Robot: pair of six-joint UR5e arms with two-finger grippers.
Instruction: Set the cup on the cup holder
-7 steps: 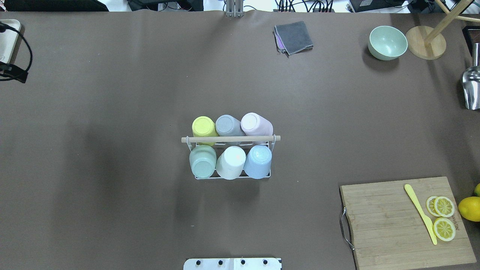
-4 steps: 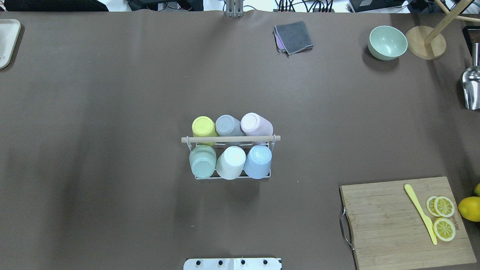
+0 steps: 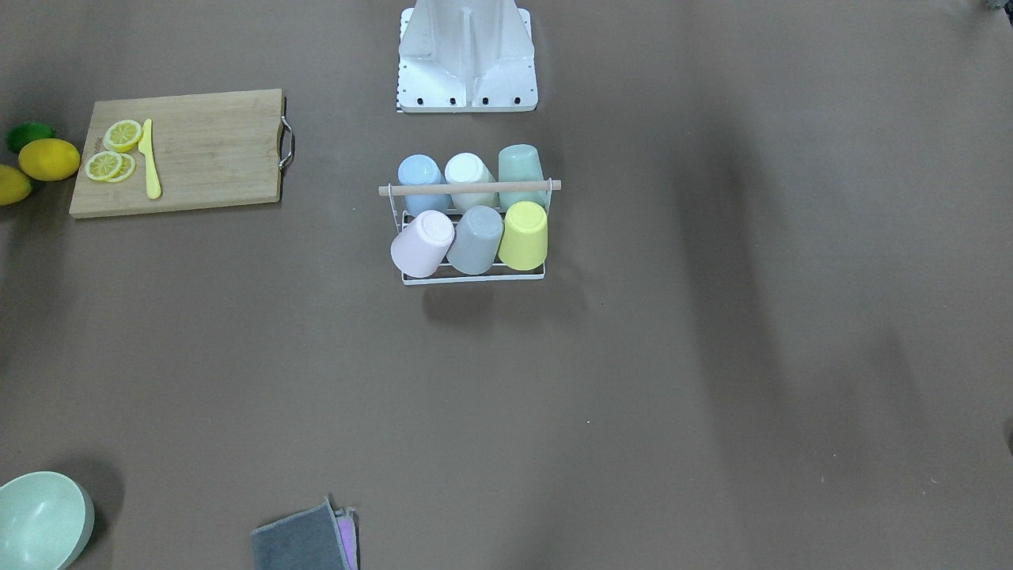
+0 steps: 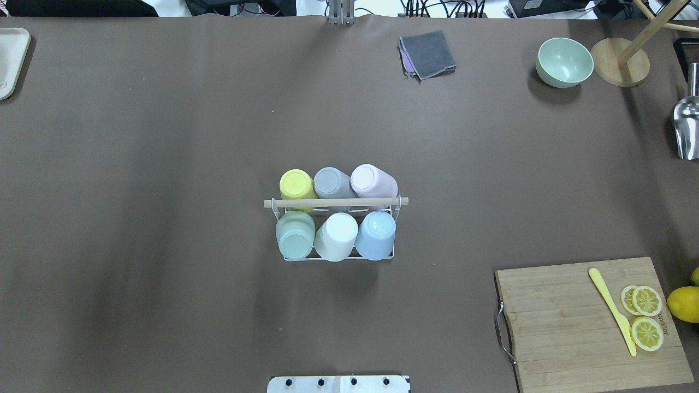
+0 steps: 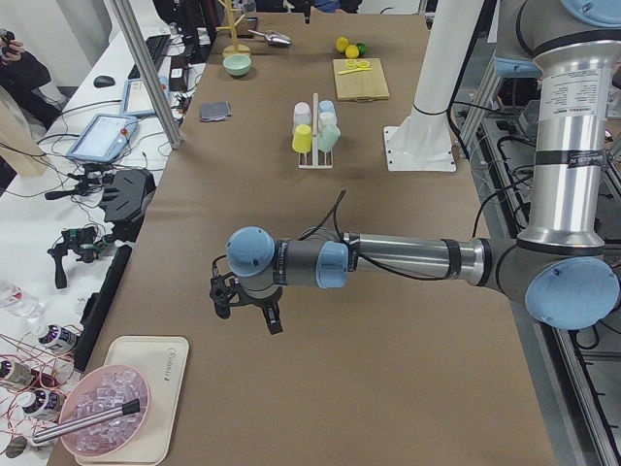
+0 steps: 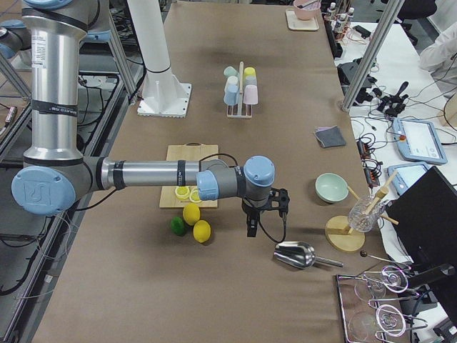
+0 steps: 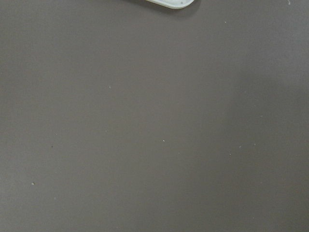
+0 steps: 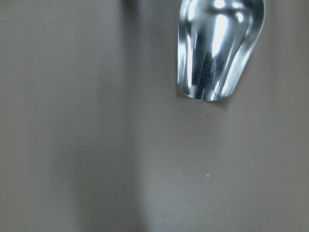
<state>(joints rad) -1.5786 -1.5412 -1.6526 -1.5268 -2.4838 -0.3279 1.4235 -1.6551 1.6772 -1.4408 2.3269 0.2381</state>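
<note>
The cup holder [image 4: 336, 202], a white wire rack with a wooden rod handle, stands at mid-table, also in the front-facing view [image 3: 470, 188]. Several cups sit upside down on its prongs: yellow [image 4: 296, 184], grey [image 4: 331, 183] and pink [image 4: 373, 180] on the far row, green [image 4: 295, 235], white [image 4: 336, 236] and blue [image 4: 375, 234] on the near row. My left gripper [image 5: 248, 316] shows only in the exterior left view, far from the rack near a white tray; it is open. My right gripper [image 6: 264, 218] shows in both exterior views, beside a metal scoop; it is open.
A cutting board [image 4: 595, 322] with lemon slices and a yellow knife lies at the near right. A green bowl [image 4: 564, 61], a wooden stand [image 4: 620, 61], a metal scoop [image 4: 687, 128] and a grey cloth [image 4: 427, 54] are at the far side. A white tray [image 4: 11, 60] is far left.
The left arm's black cable and gripper part at the overhead view's left edge has moved out of that view. The rack and cups have not moved.
</note>
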